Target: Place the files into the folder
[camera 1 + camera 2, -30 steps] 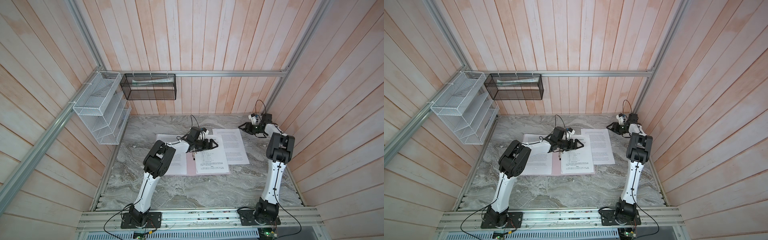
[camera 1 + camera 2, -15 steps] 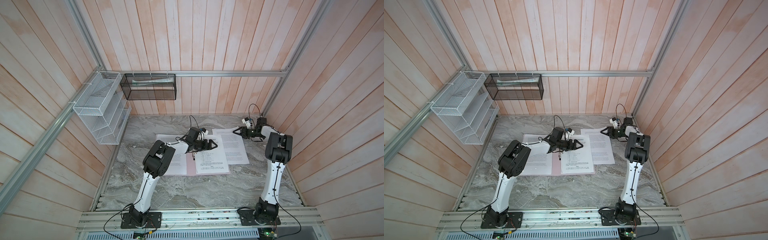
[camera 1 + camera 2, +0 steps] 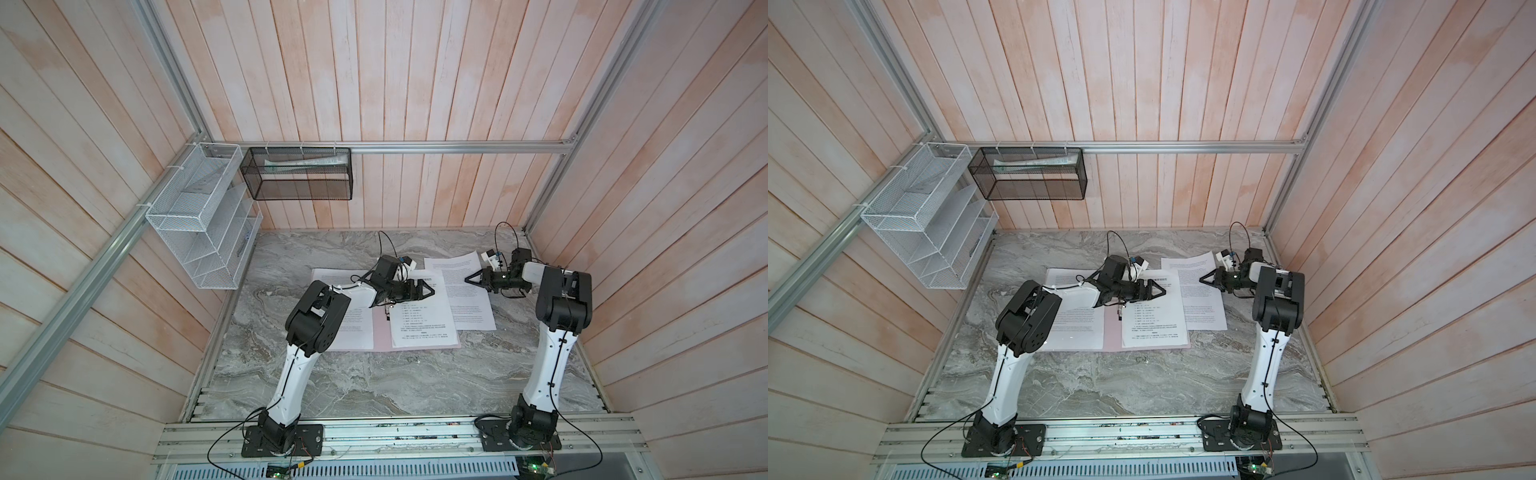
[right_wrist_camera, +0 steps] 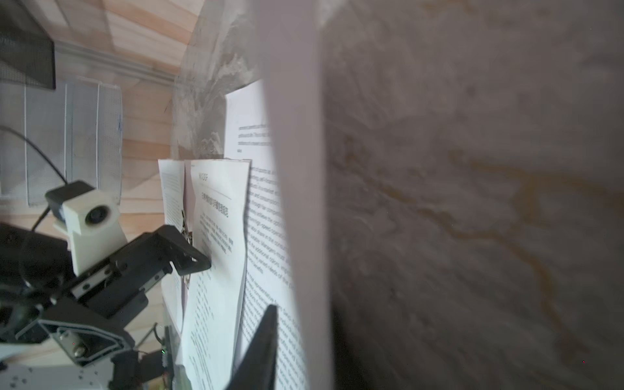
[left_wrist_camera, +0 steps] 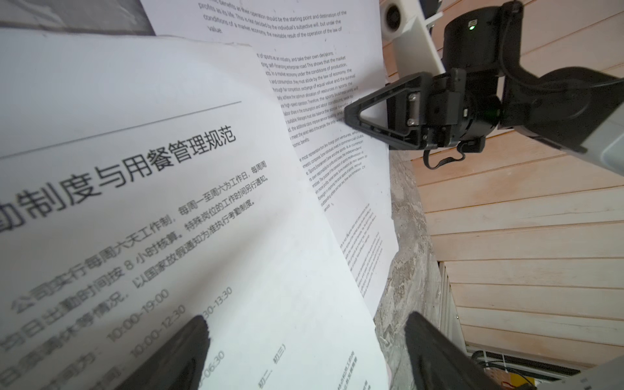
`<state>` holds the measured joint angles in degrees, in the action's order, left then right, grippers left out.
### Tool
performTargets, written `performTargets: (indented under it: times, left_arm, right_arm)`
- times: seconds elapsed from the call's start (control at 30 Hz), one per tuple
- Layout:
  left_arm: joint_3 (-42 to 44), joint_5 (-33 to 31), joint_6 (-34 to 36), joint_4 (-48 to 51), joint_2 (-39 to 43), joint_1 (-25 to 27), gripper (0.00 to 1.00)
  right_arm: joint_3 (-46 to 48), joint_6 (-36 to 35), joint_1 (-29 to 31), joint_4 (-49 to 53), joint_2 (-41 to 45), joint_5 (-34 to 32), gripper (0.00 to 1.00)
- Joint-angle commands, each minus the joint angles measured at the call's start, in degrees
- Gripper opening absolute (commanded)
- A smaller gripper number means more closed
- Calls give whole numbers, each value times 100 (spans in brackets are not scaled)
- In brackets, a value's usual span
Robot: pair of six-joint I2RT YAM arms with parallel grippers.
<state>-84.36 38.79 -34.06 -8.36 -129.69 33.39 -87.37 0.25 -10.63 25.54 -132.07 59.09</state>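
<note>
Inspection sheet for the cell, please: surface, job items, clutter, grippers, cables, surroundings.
Surface: grey marbled table, bare in front.
Job's things: pink folder open flat, left sheet and headed sheet on its halves; loose sheet beside it, edge under the headed sheet.
Clutter: nothing seen.
Grippers: left gripper open above the headed sheet; right gripper shut on the loose sheet, part of it lifted.
Cables: black wrist leads loop off both arms.
Surroundings: plank walls; white wire rack, black mesh basket holding rolled papers.

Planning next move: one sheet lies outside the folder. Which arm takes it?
Right. The right gripper is shut on the loose sheet, its edge raised; the left gripper hangs open over the folder, off that sheet.
</note>
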Motion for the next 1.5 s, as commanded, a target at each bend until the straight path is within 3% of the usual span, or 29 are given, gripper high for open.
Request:
performTargets:
  times: [0.0,0.17,0.43,0.67,0.83,0.93,1.13,1.47]
  left_arm:
    - [134,-77,73,298,-6,-77,93]
    - [112,-82,167,422,59,-112,93]
    - [294,-106,310,423,318,-174,94]
    - [271,-29,544,685,480,-192,96]
    - [216,-20,603,760,604,-192,97]
    - [106,-12,659,899,687,-192,98]
    - [-6,-21,711,1076,976,-201,98]
    - [187,-20,650,1123,1683,-303,98]
  right_arm:
    - [247,103,13,29,149,-206,9]
    - [637,328,-53,-221,577,134,0]
    - [1042,658,-211,-552,1250,422,0]
    - [1690,1806,-472,-2123,1713,1346,0]
    - [1818,2177,-475,-2561,1561,1434,0]
    - [2244,3089,-546,-3816,1725,1557,0]
    - [2578,4242,-832,-5146,2235,1559,0]
    - [2880,6923,-939,-8268,2675,1537,0]
